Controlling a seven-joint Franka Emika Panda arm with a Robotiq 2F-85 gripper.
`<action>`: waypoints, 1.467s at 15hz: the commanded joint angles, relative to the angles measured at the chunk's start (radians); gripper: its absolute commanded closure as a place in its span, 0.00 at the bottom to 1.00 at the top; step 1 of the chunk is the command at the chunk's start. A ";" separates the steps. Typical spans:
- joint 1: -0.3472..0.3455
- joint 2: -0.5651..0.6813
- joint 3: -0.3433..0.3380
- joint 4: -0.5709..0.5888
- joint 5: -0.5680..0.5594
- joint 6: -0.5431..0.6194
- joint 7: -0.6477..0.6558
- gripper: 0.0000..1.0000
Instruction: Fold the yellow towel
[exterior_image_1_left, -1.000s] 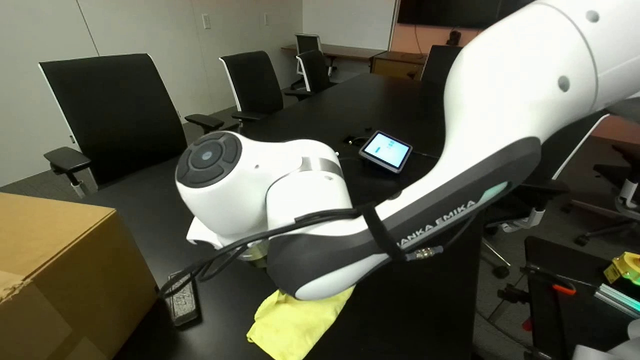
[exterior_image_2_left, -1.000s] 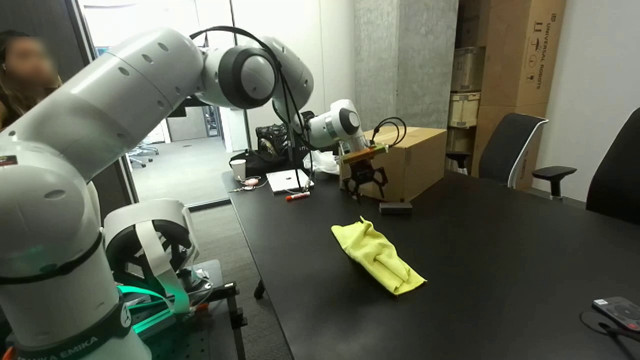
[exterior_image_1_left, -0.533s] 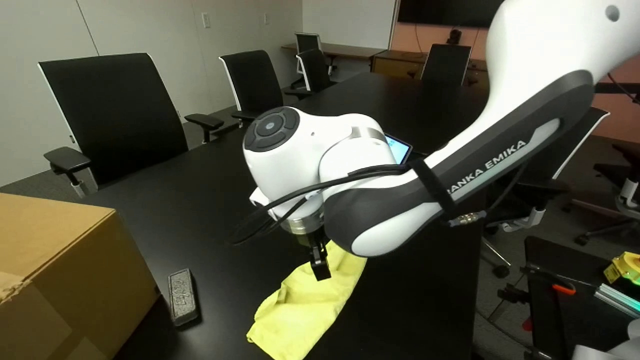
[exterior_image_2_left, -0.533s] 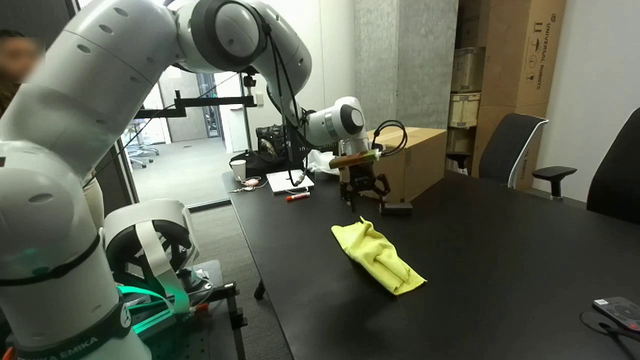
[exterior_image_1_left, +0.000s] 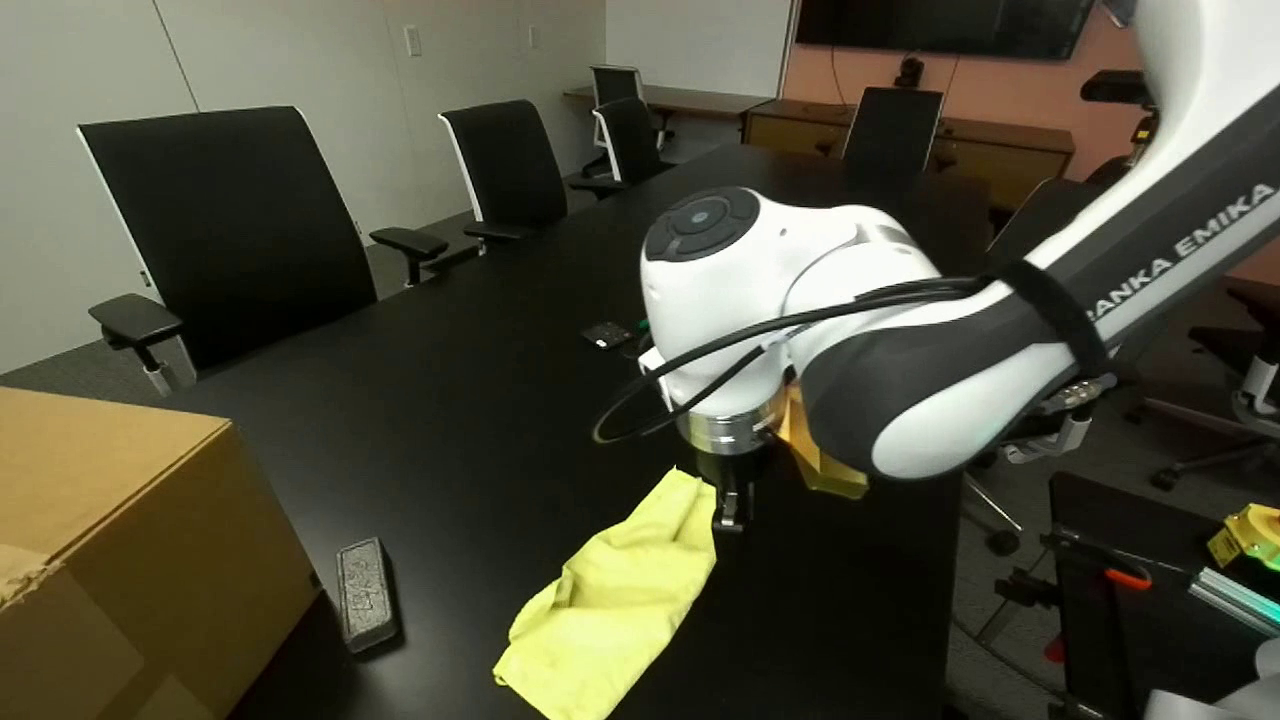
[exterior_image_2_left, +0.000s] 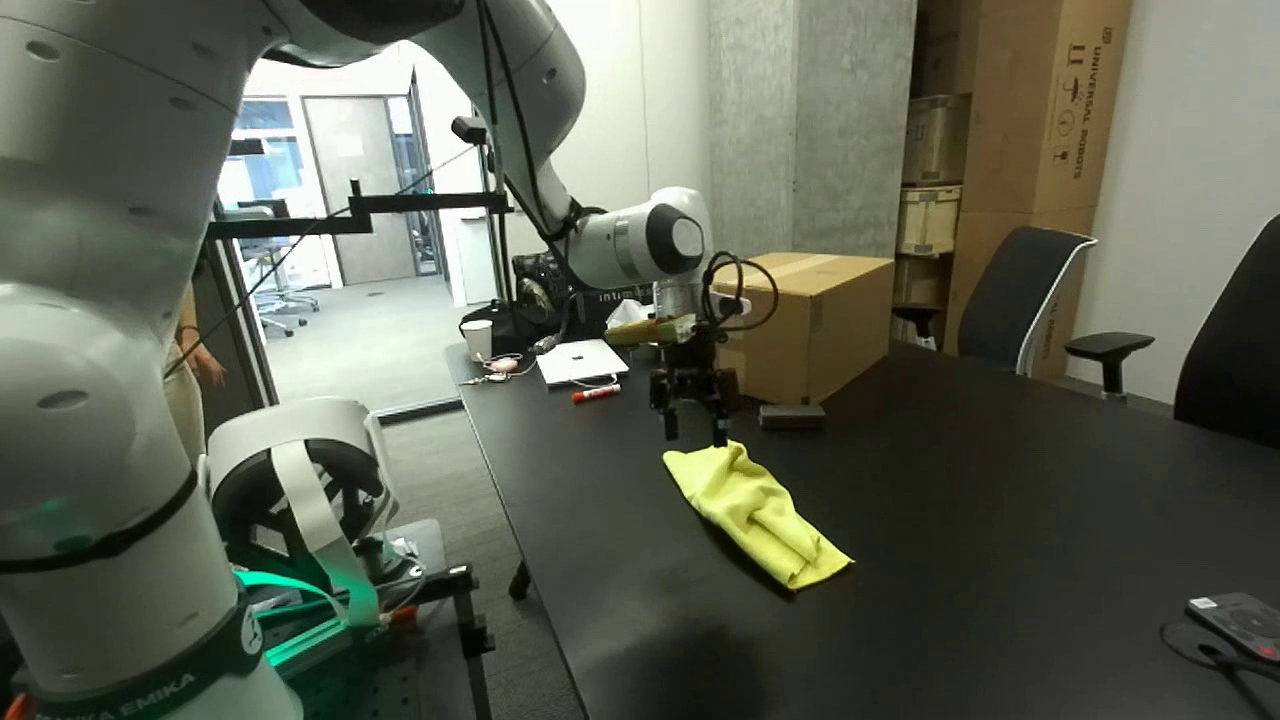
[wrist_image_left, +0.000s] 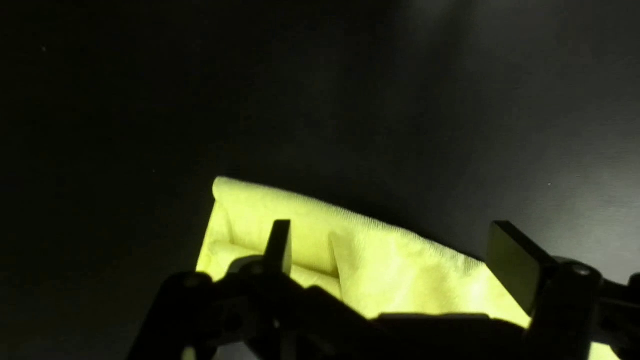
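Note:
The yellow towel lies on the black table as a long, wrinkled, partly folded strip. It also shows in the other camera's exterior view and in the wrist view. My gripper is open and empty, pointing down near the towel's far end. In an exterior view the gripper is beside the towel's upper right corner. In the wrist view the open fingers stand apart, the left one over the towel and the right one at its edge. The fingertips do not touch the cloth.
A large cardboard box stands on the table, also in an exterior view. A dark eraser-like block lies by it. A laptop, red marker and cup are near the table edge. A black device lies at the right.
The arm has moved away from the box, to the right in one exterior view and slightly left and lower in another, bringing the gripper to the towel's end. The towel has not visibly moved.

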 joint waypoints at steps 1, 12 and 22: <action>-0.017 -0.207 0.000 -0.248 0.063 0.096 0.131 0.00; -0.129 -0.778 0.020 -0.739 0.180 0.118 0.143 0.00; -0.233 -1.008 0.029 -0.764 0.188 -0.038 0.041 0.00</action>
